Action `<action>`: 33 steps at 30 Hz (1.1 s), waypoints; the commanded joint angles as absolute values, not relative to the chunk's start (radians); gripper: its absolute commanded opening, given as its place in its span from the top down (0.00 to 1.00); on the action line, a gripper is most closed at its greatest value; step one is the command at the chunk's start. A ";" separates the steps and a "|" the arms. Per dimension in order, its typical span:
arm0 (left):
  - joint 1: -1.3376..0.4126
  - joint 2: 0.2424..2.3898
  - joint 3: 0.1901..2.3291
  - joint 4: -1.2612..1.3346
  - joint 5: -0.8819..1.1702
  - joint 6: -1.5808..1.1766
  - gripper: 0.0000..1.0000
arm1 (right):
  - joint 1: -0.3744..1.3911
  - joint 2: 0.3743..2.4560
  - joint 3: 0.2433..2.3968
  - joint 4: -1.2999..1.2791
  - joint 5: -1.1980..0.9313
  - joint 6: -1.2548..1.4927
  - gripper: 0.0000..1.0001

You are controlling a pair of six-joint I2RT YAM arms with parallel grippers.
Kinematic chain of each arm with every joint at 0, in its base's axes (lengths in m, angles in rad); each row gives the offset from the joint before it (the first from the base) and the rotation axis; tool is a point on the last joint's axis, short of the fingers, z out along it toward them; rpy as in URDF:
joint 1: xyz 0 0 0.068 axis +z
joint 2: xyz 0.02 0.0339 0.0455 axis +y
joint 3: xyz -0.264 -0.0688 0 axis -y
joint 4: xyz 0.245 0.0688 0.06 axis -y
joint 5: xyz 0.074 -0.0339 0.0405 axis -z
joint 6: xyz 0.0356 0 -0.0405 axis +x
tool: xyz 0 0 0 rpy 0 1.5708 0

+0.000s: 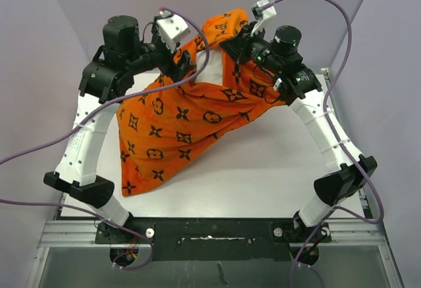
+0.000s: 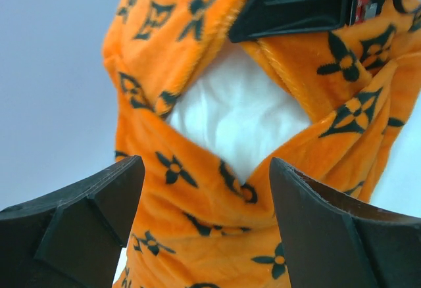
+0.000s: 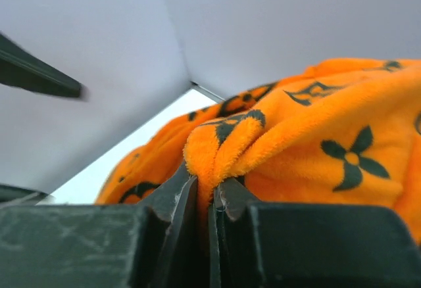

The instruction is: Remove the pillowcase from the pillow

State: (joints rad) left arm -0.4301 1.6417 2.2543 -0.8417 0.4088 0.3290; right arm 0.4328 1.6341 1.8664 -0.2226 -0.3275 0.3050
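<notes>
The orange pillowcase (image 1: pixel 177 127) with black motifs lies on the white table, its far end lifted. My right gripper (image 1: pixel 231 43) is shut on a fold of its upper edge, seen pinched between the jaws in the right wrist view (image 3: pixel 212 186). My left gripper (image 1: pixel 184 64) is open just left of the raised end; in the left wrist view (image 2: pixel 205 166) its fingers stand wide apart with the pillowcase (image 2: pixel 217 222) in front of them. The white pillow (image 2: pixel 230 117) shows through the cover's opening; it is also visible in the top view.
The white table (image 1: pixel 276 163) is walled by grey panels at the back and both sides (image 1: pixel 39 71). Purple cables (image 1: pixel 46 146) loop from both wrists. A black rail (image 1: pixel 210 229) carries the arm bases at the near edge.
</notes>
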 commanded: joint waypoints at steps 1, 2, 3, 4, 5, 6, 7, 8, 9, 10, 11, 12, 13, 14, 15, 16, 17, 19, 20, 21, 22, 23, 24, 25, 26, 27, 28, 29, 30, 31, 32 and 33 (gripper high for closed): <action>-0.501 1.593 2.137 -0.783 0.397 0.468 0.24 | 0.494 1.605 1.980 -0.044 -0.486 0.331 1.00; -0.516 1.575 2.099 -0.744 0.372 0.489 0.25 | 0.504 1.602 1.987 -0.042 -0.503 0.335 1.00; -0.530 1.558 2.060 -0.695 0.335 0.502 0.26 | 0.517 1.599 1.996 -0.045 -0.519 0.336 1.00; -0.544 1.541 2.019 -0.626 0.295 0.509 0.27 | 0.529 1.599 2.004 -0.054 -0.533 0.332 1.00; -0.546 1.523 1.969 -0.558 0.267 0.511 0.27 | 0.541 1.597 2.014 -0.066 -0.542 0.324 1.00; -0.546 1.508 1.940 -0.467 0.243 0.512 0.28 | 0.552 1.593 2.022 -0.080 -0.548 0.314 1.00; -0.546 1.496 1.920 -0.429 0.224 0.515 0.29 | 0.561 1.590 2.028 -0.092 -0.555 0.307 1.00; -0.543 1.486 1.903 -0.359 0.209 0.517 0.29 | 0.567 1.587 2.030 -0.097 -0.563 0.305 1.00; -0.538 1.478 1.889 -0.315 0.201 0.516 0.30 | 0.569 1.584 2.031 -0.100 -0.574 0.308 1.00; -0.531 1.469 1.880 -0.285 0.202 0.512 0.31 | 0.573 1.582 2.031 -0.102 -0.582 0.308 1.00; -0.526 1.462 1.871 -0.265 0.212 0.511 0.31 | 0.578 1.579 2.030 -0.104 -0.588 0.308 1.00; -0.522 1.456 1.863 -0.255 0.224 0.512 0.31 | 0.580 1.578 2.030 -0.108 -0.595 0.310 1.00; -0.517 1.449 1.857 -0.246 0.240 0.510 0.32 | 0.582 1.575 2.030 -0.110 -0.601 0.310 1.00; -0.509 1.441 1.853 -0.244 0.261 0.504 0.32 | 0.586 1.572 2.030 -0.118 -0.606 0.308 1.00; -0.501 1.431 1.848 -0.242 0.288 0.493 0.32 | 0.586 1.567 2.027 -0.123 -0.607 0.305 1.00; -0.490 1.420 1.838 -0.238 0.314 0.479 0.32 | 0.588 1.561 2.020 -0.127 -0.610 0.301 1.00; -0.481 1.409 1.830 -0.235 0.344 0.468 0.32 | 0.588 1.553 2.007 -0.130 -0.612 0.299 1.00; -0.471 1.388 1.815 -0.236 0.393 0.460 0.32 | 0.588 1.537 1.989 -0.129 -0.618 0.295 1.00; -0.467 1.382 1.807 -0.235 0.413 0.460 0.32 | 0.588 1.534 1.986 -0.129 -0.624 0.296 1.00; -0.466 1.380 1.801 -0.237 0.425 0.462 0.32 | 0.588 1.532 1.986 -0.128 -0.632 0.301 1.00; -0.466 1.382 1.801 -0.242 0.439 0.465 0.32 | 0.589 1.535 1.990 -0.126 -0.644 0.307 1.00; -0.466 1.388 1.800 -0.246 0.455 0.467 0.31 | 0.591 1.539 1.997 -0.126 -0.659 0.315 1.00; -0.466 1.395 1.803 -0.252 0.466 0.469 0.31 | 0.592 1.544 2.006 -0.127 -0.672 0.322 1.00; -0.466 1.406 1.813 -0.269 0.479 0.474 0.31 | 0.593 1.547 2.014 -0.129 -0.686 0.327 1.00; -0.468 1.422 1.829 -0.291 0.490 0.480 0.31 | 0.597 1.551 2.021 -0.131 -0.699 0.331 1.00; -0.468 1.437 1.850 -0.312 0.499 0.481 0.31 | 0.598 1.552 2.028 -0.135 -0.712 0.335 1.00; -0.468 1.453 1.870 -0.336 0.507 0.485 0.30 | 0.601 1.554 2.032 -0.135 -0.722 0.339 1.00; -0.468 1.470 1.894 -0.368 0.519 0.491 0.30 | 0.603 1.553 2.034 -0.134 -0.732 0.342 1.00; -0.468 1.488 1.917 -0.402 0.529 0.500 0.30 | 0.604 1.554 2.037 -0.135 -0.740 0.344 1.00; -0.468 1.504 1.939 -0.436 0.538 0.508 0.30 | 0.606 1.551 2.037 -0.135 -0.747 0.345 1.00; -0.468 1.517 1.961 -0.471 0.548 0.517 0.30 | 0.607 1.549 2.037 -0.136 -0.752 0.344 1.00; -0.468 1.528 1.979 -0.502 0.558 0.523 0.30 | 0.606 1.545 2.036 -0.141 -0.754 0.339 1.00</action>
